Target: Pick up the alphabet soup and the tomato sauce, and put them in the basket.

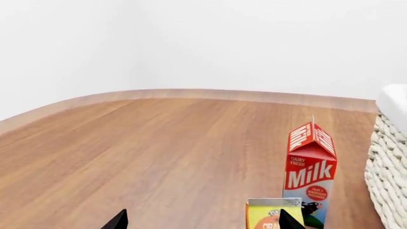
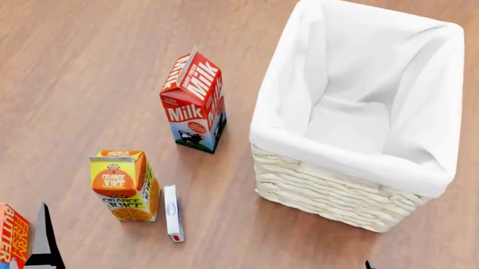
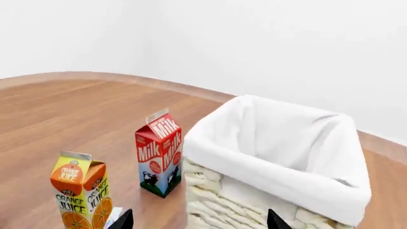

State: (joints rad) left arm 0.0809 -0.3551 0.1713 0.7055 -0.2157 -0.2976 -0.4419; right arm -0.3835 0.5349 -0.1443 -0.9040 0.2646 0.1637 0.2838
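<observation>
The alphabet soup and the tomato sauce are out of view in every frame. The cream wicker basket [image 2: 359, 112] with its white cloth lining stands at the right of the wooden table, and nothing shows inside it; it also appears in the right wrist view as the basket [image 3: 279, 157]. My left gripper [image 1: 203, 222] is open, its dark fingertips wide apart and nothing held, aimed past the milk carton [image 1: 310, 171]. My right gripper [image 3: 199, 222] is open too, empty, facing the basket's woven wall. In the head view a dark left finger [image 2: 46, 238] shows at the lower left and a small dark right fingertip at the bottom edge.
A red milk carton [image 2: 194, 103] stands left of the basket. An orange juice carton [image 2: 123, 185] stands nearer, a small white box [image 2: 173, 213] lies beside it, and a butter box [image 2: 11, 241] sits at the lower left edge. A white wall stands beyond the table.
</observation>
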